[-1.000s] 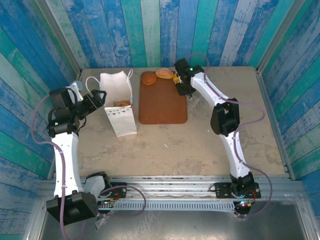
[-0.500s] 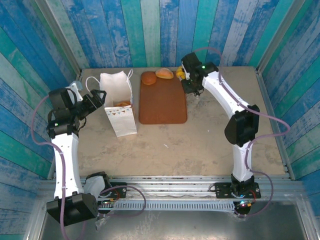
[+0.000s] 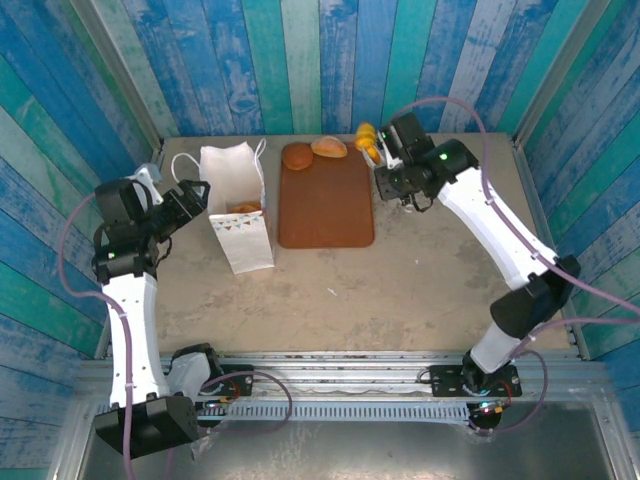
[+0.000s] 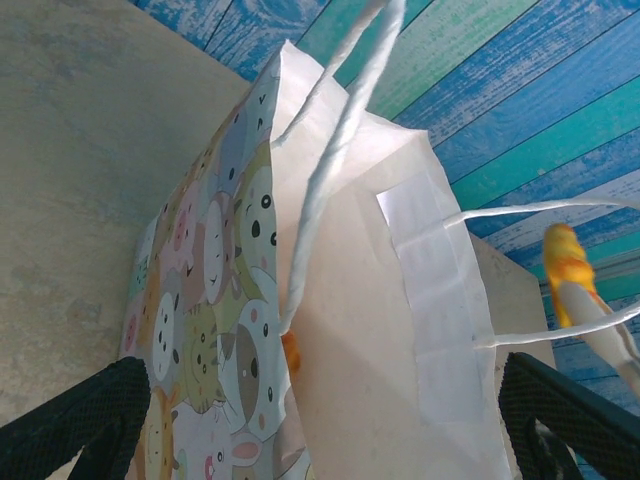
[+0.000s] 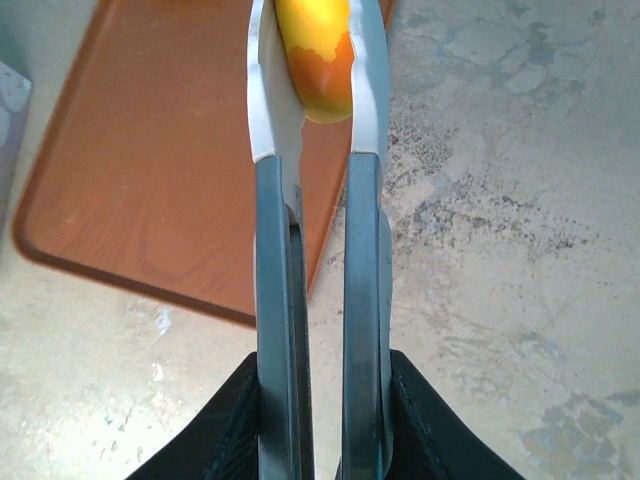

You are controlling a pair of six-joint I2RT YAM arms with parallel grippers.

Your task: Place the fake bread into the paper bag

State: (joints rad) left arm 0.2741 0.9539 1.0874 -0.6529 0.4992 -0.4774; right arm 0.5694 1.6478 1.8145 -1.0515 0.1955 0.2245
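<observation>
The white paper bag (image 3: pixel 238 215) stands upright and open left of the board, with a golden roll (image 3: pixel 245 208) showing inside. My left gripper (image 3: pixel 196 196) is open at the bag's left side. In the left wrist view its black fingers (image 4: pixel 75 420) stand wide apart with the printed bag (image 4: pixel 350 330) between them, and an orange bit of bread (image 4: pixel 290 352) peeks out inside. My right gripper (image 3: pixel 376 150) is shut on an orange-yellow bread piece (image 3: pixel 368 141), raised above the board's far right corner; the piece (image 5: pixel 315 45) is pinched between the pale fingertips. Two buns (image 3: pixel 297 156) (image 3: pixel 329 147) lie on the board's far end.
The flat brown board (image 3: pixel 325 210) lies in the middle of the grey table (image 3: pixel 430 270), right of the bag. Blue plank walls close in the back and both sides. The bag's loop handles (image 4: pixel 340 150) stick up near my left gripper.
My right arm has lifted the orange-yellow piece off the table by the board's far right corner and swung outward to the right. The left arm and the bag have stayed put.
</observation>
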